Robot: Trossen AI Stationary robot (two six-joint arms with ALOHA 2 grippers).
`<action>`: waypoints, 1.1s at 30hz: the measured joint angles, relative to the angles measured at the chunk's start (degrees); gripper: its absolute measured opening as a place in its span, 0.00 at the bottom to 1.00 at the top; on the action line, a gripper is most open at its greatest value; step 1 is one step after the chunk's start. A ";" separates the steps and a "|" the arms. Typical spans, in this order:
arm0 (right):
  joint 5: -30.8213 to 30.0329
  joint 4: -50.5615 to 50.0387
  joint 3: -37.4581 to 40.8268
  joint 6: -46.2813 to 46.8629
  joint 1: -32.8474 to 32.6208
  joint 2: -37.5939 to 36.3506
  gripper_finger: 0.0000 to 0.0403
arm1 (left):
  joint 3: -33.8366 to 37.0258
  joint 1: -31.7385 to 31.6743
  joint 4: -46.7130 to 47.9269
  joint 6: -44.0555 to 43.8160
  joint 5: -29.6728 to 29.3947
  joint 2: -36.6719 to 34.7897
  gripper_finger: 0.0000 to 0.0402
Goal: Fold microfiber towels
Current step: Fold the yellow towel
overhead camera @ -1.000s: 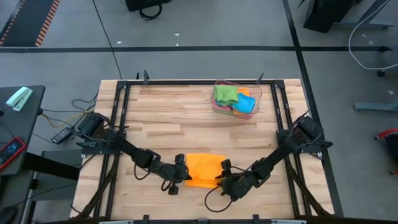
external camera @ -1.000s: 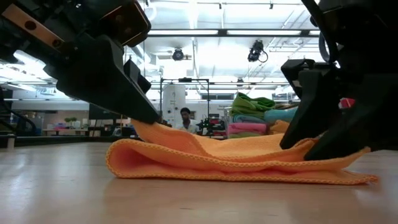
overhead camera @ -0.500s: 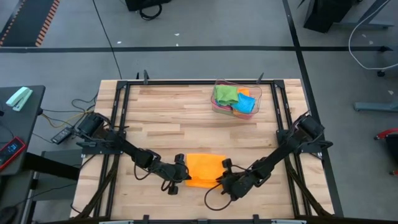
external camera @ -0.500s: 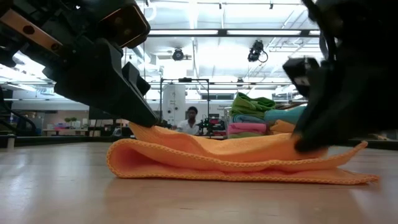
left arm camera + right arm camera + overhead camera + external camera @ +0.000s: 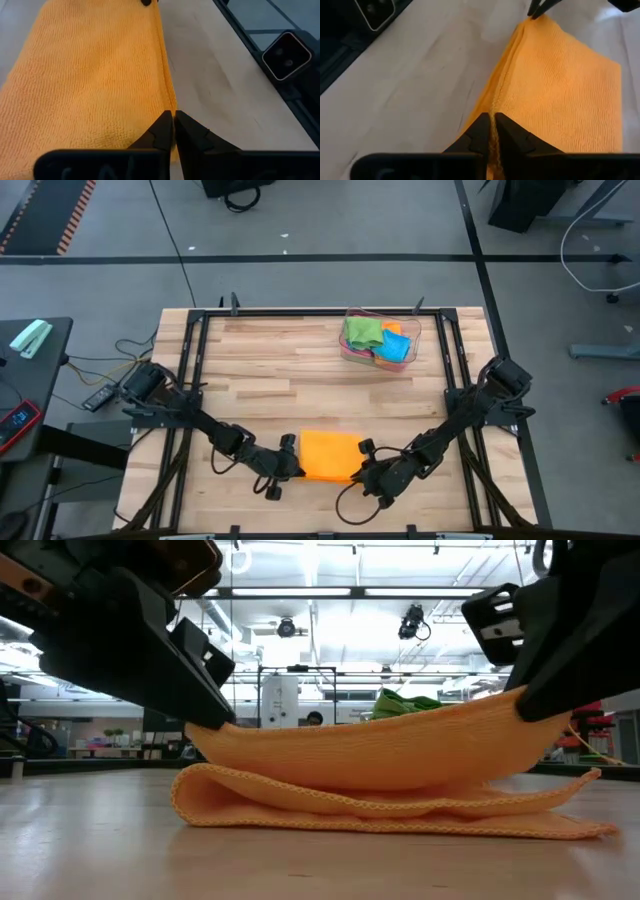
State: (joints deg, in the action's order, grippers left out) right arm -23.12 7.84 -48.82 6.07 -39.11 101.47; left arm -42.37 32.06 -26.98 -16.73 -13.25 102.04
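An orange microfiber towel [image 5: 330,455] lies near the table's front edge, folded in layers. Its upper layer [image 5: 370,755] is raised and sags between my two grippers, while the lower layers [image 5: 400,815] rest flat on the wood. My left gripper [image 5: 292,465] is shut on the towel's left end and my right gripper [image 5: 360,470] on its right end. More towels, green [image 5: 362,332] and blue [image 5: 395,348], sit in a clear tray [image 5: 415,330] at the far right. My left gripper pinches the raised layer's left end at its near edge [image 5: 170,107] between its two fingers, slanting down from the table's left. That end is lifted clear of the layers below. My right gripper pinches the same layer's right end at its near edge [image 5: 495,107], slanting down from the right. The layer hangs between the two holds in a shallow sag, higher at the right.
The tray of towels stands well behind the work area. Black frame rails [image 5: 195,380] run along the table's left and right sides. Bare wood [image 5: 290,380] lies between the orange towel and the tray.
My right gripper has shut on the towel's right end and risen. The towel's upper layer has come up off the lower layers and now spans between both grippers; the lower layers have stayed on the table.
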 joint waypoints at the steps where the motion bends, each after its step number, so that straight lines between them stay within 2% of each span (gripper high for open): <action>1: 0.44 0.10 0.00 -0.02 -0.05 0.00 0.10 | 0.00 0.20 0.04 0.00 -0.01 0.00 0.07; 7: 2.48 0.20 0.00 0.02 -0.02 0.00 0.10 | 0.00 0.46 0.00 -0.51 -0.01 0.00 0.03; 13: 2.69 -1.25 0.00 1.27 -0.02 0.02 0.12 | 0.00 0.43 -0.15 -0.62 -0.09 0.00 0.08; 22: 5.24 -2.17 0.04 4.58 -0.01 0.00 0.33 | 0.00 0.51 -0.14 -0.70 -1.16 -0.12 0.23; 26: 6.98 -4.73 0.04 6.24 -0.02 -2.23 0.39 | -0.04 0.70 -0.58 -0.01 -1.10 -2.94 0.30; 29: 6.22 -7.11 0.04 7.42 0.26 -4.90 0.40 | -0.04 0.65 -0.61 0.90 -1.44 -4.58 0.33; 33: 0.65 -6.41 0.02 9.66 1.47 -6.14 0.40 | -0.05 -0.48 -0.84 -0.92 -6.43 -4.26 0.34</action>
State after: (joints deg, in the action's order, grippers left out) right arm -22.48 1.43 -48.80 15.73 -37.64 95.34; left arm -42.42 31.57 -27.82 -17.65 -19.68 97.78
